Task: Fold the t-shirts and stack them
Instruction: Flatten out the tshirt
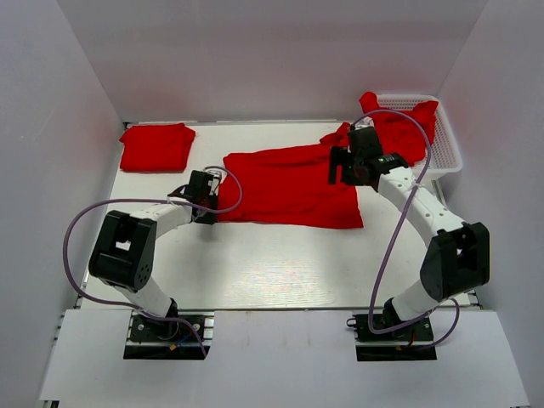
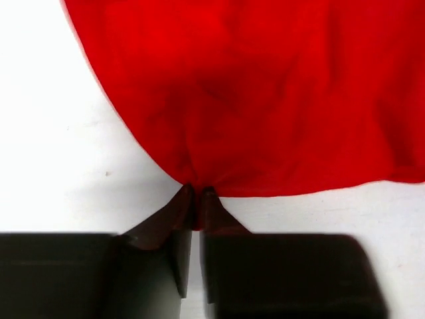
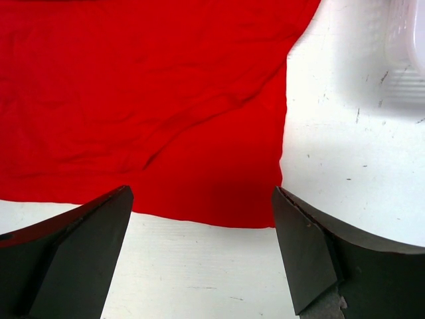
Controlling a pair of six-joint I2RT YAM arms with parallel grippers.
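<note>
One red t-shirt (image 1: 289, 187) lies spread flat in the middle of the table. My left gripper (image 1: 212, 212) is shut on its left edge; in the left wrist view the fingertips (image 2: 196, 196) pinch a small fold of the shirt's hem (image 2: 265, 93). My right gripper (image 1: 347, 174) is open and empty, hovering over the shirt's right part. In the right wrist view it (image 3: 202, 199) stands wide open above the shirt's corner (image 3: 146, 100). A folded red t-shirt (image 1: 156, 146) lies at the back left. More red t-shirts (image 1: 399, 132) are heaped in the basket.
A white mesh basket (image 1: 450, 153) stands at the back right and its corner shows in the right wrist view (image 3: 405, 40). White walls close in the table on the left, back and right. Bare table lies in front of the spread shirt.
</note>
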